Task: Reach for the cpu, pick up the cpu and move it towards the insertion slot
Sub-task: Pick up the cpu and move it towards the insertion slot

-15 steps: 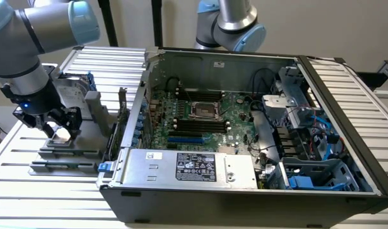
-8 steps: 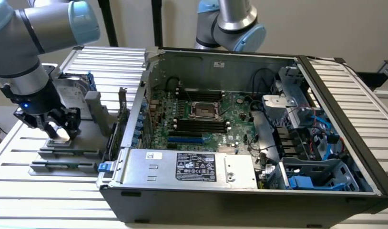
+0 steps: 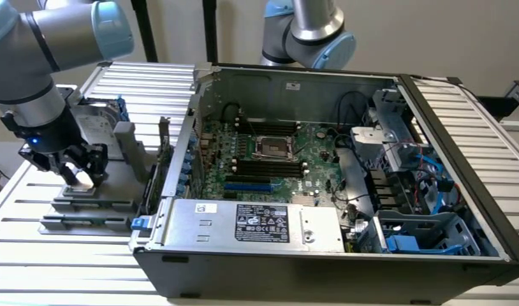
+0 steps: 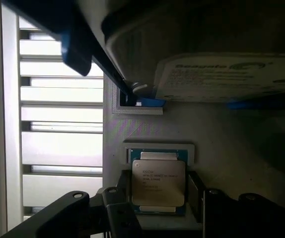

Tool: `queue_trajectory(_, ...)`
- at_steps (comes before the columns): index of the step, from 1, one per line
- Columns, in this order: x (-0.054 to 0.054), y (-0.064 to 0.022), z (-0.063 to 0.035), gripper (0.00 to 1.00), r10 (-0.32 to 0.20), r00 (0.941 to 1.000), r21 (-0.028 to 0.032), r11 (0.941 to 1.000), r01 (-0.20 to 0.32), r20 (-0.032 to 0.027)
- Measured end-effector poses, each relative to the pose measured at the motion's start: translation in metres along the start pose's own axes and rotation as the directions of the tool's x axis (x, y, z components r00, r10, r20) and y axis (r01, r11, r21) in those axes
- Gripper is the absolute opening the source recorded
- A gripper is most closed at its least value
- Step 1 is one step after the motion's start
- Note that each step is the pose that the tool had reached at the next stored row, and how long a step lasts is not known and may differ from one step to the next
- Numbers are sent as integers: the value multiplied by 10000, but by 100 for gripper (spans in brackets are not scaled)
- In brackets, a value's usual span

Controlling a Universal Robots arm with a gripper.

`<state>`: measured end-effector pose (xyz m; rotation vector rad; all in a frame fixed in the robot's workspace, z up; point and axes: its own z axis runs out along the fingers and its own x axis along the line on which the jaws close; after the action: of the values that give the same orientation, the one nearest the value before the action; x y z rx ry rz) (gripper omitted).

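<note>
The cpu (image 4: 158, 174), a silvery square chip with printed text, lies in a pale grey holder (image 4: 157, 151) on the slatted table. My gripper (image 4: 160, 201) straddles it, and each dark finger (image 4: 123, 210) presses against one of its side edges. In the exterior view the gripper (image 3: 79, 173) hangs low over the holder at the exterior view's left, with the cpu (image 3: 79, 185) showing pale between the fingertips. The insertion slot (image 3: 271, 148), a shiny metal frame with a dark centre, sits on the motherboard inside the open computer case (image 3: 328, 252), well apart from the gripper.
A silver hard drive (image 4: 222, 74) with a blue bracket stands just beyond the cpu holder. Grey fixture blocks (image 3: 85, 220) lie on the table near the case wall. Long black memory slots (image 3: 268, 169) and cables flank the socket. A second arm (image 3: 307, 32) rises behind the case.
</note>
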<state>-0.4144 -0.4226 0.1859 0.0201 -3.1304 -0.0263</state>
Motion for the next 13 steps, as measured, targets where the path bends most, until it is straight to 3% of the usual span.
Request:
queue_trajectory(3, 0, -1, -53, 55, -1, 10000, -12, 10000, 1, -1)
queue_trajectory(13, 6, -18, -494, 55, -1, 10000, -52, 10000, 1, -1)
